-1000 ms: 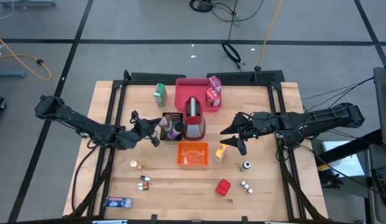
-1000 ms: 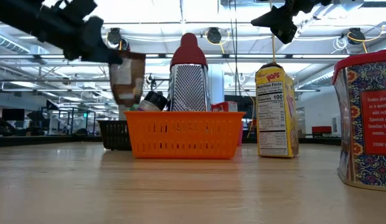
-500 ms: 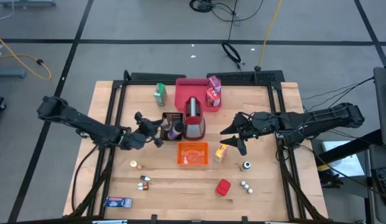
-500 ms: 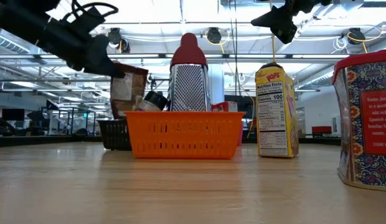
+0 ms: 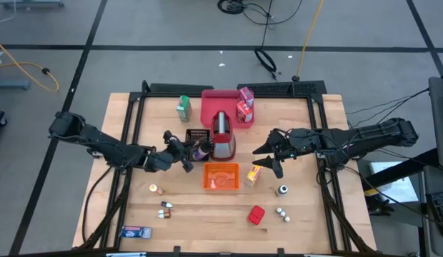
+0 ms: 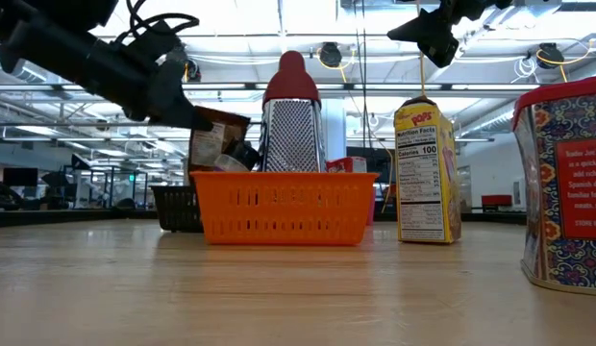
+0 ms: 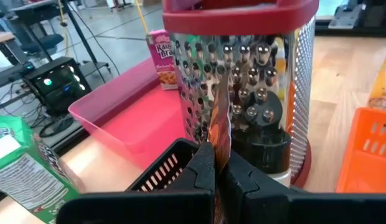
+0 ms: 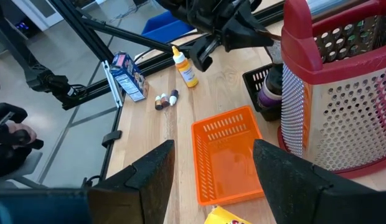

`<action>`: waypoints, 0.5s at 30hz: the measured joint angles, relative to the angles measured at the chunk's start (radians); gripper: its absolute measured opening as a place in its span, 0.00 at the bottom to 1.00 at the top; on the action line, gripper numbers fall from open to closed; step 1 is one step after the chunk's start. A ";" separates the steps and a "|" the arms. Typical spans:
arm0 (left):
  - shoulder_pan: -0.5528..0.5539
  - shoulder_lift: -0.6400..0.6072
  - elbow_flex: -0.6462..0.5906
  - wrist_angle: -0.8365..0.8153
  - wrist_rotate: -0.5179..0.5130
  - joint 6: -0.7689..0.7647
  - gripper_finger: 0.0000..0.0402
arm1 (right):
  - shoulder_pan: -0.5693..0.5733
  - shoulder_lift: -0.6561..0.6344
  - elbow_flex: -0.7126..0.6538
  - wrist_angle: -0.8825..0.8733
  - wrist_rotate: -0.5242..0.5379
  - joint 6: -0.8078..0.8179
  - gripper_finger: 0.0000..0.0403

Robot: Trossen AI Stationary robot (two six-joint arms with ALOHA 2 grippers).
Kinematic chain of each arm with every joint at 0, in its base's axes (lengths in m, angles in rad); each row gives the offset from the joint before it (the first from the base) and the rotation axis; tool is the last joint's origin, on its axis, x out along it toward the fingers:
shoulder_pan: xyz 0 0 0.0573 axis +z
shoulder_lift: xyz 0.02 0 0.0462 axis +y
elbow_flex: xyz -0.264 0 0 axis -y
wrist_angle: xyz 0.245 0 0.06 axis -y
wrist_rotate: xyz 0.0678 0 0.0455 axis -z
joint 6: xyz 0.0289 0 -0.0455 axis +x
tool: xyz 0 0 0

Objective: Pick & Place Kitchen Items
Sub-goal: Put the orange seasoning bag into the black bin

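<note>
Left gripper (image 5: 184, 149), centre-left of the high view, is clamped on a thin brown packet (image 6: 218, 143), holding it over the black basket (image 5: 193, 136); in the left wrist view the packet (image 7: 220, 134) stands edge-on between the closed fingers (image 7: 202, 171), just before the red-and-silver grater (image 7: 249, 87). Right gripper (image 5: 268, 150), centre-right, hangs with fingers apart above the yellow carton (image 5: 255, 173), which lies beside the orange basket (image 5: 221, 176). Pink tray (image 5: 216, 106) sits at upper centre, with a green carton (image 5: 183, 108) to its left and pink cartons (image 5: 245, 104) at its right edge. Lower frame: a red box (image 5: 256, 215), small shakers (image 5: 281, 213), a dark jar (image 5: 282, 190), tiny bottles (image 5: 165, 208) and a blue carton (image 5: 135, 232).
</note>
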 joint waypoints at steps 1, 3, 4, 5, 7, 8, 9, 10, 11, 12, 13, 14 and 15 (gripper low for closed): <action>0.004 0.000 0.000 -0.003 0.008 0.000 0.00 | 0.000 0.000 0.000 0.000 0.000 0.000 0.52; 0.013 0.000 0.000 -0.011 0.029 -0.008 0.00 | 0.000 0.000 0.000 0.000 0.000 0.000 0.52; 0.018 0.000 0.000 -0.016 0.036 -0.014 0.00 | 0.000 0.000 0.000 0.000 0.000 0.000 0.52; 0.020 0.000 0.000 -0.021 0.038 -0.019 0.00 | 0.000 0.000 0.000 0.000 0.000 0.000 0.52; 0.024 0.000 0.000 -0.025 0.038 -0.035 0.00 | 0.000 0.000 -0.005 0.008 0.000 0.000 0.52; 0.027 0.000 0.000 -0.029 0.038 -0.041 0.00 | 0.000 0.000 -0.012 0.015 0.000 0.001 0.52; 0.028 0.000 0.000 -0.032 0.040 -0.042 0.01 | 0.000 0.000 -0.020 0.023 0.000 0.002 0.52; 0.028 0.000 0.000 -0.035 0.040 -0.042 0.01 | 0.000 0.000 -0.031 0.036 -0.001 0.003 0.52; 0.028 0.000 0.000 -0.038 0.040 -0.041 0.02 | 0.000 0.000 -0.041 0.051 -0.002 0.003 0.52; 0.028 0.000 0.000 -0.041 0.040 -0.041 0.03 | 0.000 0.000 -0.048 0.060 -0.003 0.006 0.52; 0.028 0.000 0.000 -0.044 0.040 -0.041 0.03 | 0.000 0.000 -0.052 0.060 -0.003 0.011 0.52; 0.028 0.000 0.000 -0.046 0.040 -0.042 0.04 | 0.000 0.000 -0.054 0.060 -0.003 0.015 0.52; 0.028 0.000 0.000 -0.046 0.040 -0.042 0.05 | 0.000 0.000 -0.056 0.060 -0.004 0.018 0.52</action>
